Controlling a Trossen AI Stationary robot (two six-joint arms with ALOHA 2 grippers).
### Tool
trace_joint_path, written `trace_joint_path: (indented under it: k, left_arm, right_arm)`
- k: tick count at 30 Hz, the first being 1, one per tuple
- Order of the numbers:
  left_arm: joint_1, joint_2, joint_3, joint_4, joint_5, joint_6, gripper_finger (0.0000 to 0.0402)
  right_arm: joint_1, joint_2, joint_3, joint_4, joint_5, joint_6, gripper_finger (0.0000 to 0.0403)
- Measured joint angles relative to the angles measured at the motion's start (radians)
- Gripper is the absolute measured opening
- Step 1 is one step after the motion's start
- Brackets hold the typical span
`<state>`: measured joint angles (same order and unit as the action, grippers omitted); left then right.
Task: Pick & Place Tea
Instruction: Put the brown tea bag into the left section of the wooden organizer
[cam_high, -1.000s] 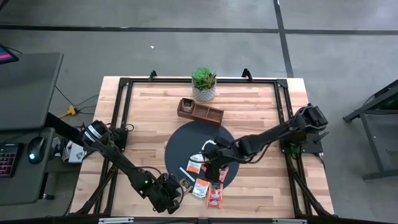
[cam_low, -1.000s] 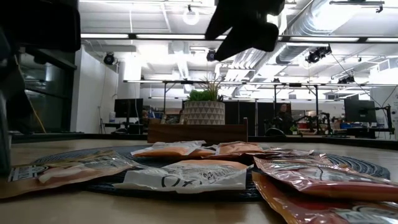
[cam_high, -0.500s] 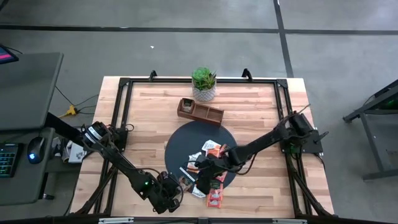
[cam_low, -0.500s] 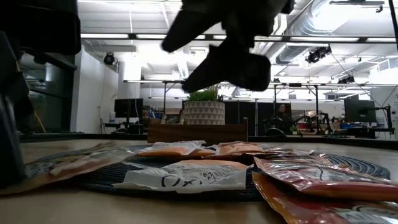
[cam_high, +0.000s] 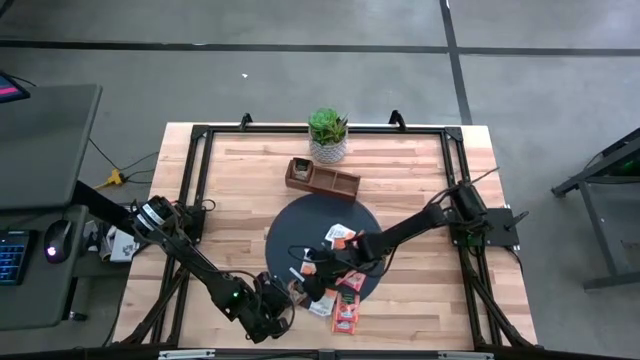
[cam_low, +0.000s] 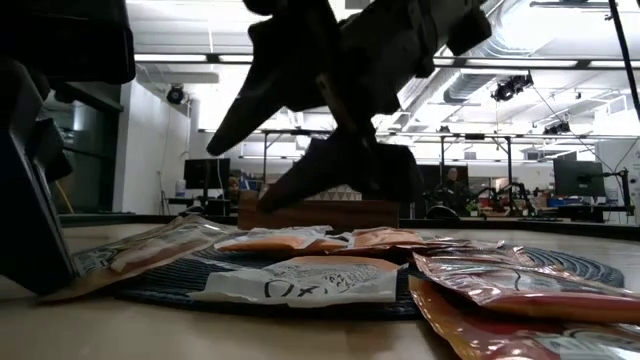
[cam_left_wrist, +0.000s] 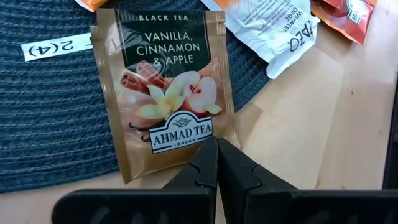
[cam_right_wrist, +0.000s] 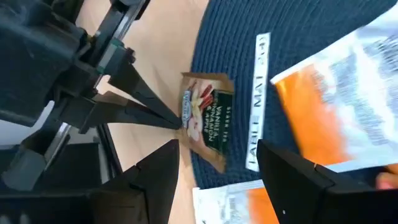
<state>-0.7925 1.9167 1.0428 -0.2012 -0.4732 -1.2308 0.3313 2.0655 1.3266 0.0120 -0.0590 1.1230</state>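
Left fingers (cam_left_wrist: 216, 163) pinched on glossy tan tea sachet (cam_left_wrist: 165, 93); right fingers (cam_right_wrist: 217, 163) spread.

Around the wooden table (cam_high: 250, 190) you see a grey floor (cam_high: 300, 70) crossed by dark lines, a grey desk (cam_high: 45, 130) with keyboard (cam_high: 12, 255) and mouse (cam_high: 57, 240) at the left, and beyond it ceiling strip lights (cam_low: 190, 58), exposed ducts (cam_low: 530, 30) and distant monitors (cam_low: 578, 178)

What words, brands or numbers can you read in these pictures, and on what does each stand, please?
"BLACK TEA", "VANILLA, CINNAMON & APPLE", "AHMAD TEA LONDON": tan-brown square tea sachet.
"2(4)", upside down: thin white paper strip on the dark round woven mat.
Print on the crumpled white sachet: partly readable, "AZO".
Other sachets: too blurred.
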Motion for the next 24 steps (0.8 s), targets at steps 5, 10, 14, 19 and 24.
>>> trace_joint_path:
  k: [5, 10, 14, 19, 24]
  left_arm:
    - [0.0, 0.0, -0.001, 0.006, -0.012, 0.0, 0.0]
    - [0.0, 0.001, -0.001, 0.013, -0.013, 0.004, 0.0]
    - [0.0, 0.001, -0.001, 0.014, -0.013, 0.004, 0.0]
    - [0.0, 0.001, -0.002, 0.018, -0.016, 0.004, 0.0]
    - [0.0, 0.001, -0.002, 0.019, -0.016, 0.004, 0.0]
  right_arm:
    - [0.002, 0.024, 0.0, 0.025, -0.001, 0.029, 0.0211]
    - [0.004, 0.026, 0.0, 0.028, 0.018, 0.025, 0.0211]
    - [0.003, 0.026, 0.0, 0.03, 0.026, 0.024, 0.0211]
    - [0.007, 0.026, 0.0, 0.031, 0.028, 0.023, 0.0211]
    - [0.01, 0.026, 0.0, 0.031, 0.035, 0.022, 0.0211]
